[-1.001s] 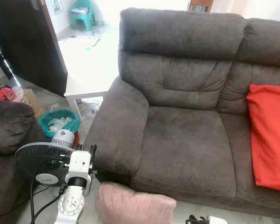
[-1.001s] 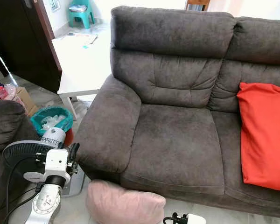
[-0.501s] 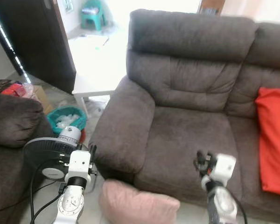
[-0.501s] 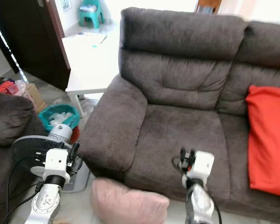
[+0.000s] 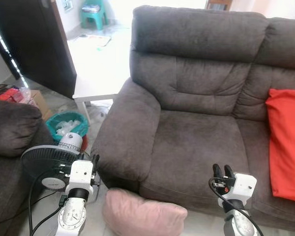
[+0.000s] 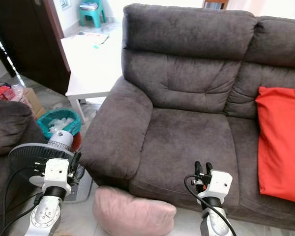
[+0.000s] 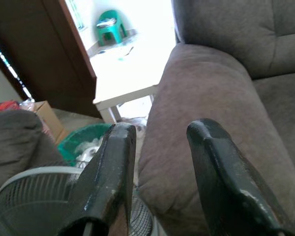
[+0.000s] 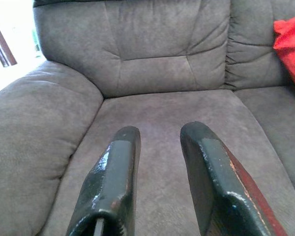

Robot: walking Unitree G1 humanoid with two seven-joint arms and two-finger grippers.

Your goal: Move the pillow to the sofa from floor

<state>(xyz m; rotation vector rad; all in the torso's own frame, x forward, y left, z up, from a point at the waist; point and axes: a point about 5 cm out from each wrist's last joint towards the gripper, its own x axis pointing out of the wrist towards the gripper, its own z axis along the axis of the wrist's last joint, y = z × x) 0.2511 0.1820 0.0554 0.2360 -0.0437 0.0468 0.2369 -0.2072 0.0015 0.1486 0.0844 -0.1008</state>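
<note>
Grey sofa point(image 5: 196, 142) fills the head views, with the pink pillow point(image 5: 142, 216) on the floor against its front edge, between the left gripper point(image 5: 88, 160) by the fan point(image 5: 44, 167) and the right gripper point(image 5: 223, 170) over the seat; both sit above the pillow, so a reach from here could just shove it along the sofa front. Each wrist view shows its fingers parted and empty. A second ago the right arm sat barely in frame; now it is raised.

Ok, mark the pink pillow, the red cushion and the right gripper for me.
pink pillow point(image 5: 142, 216), left eye view, top face.
red cushion point(image 5: 286, 142), left eye view, middle.
right gripper point(image 5: 223, 170), left eye view, between its fingertips.
</note>
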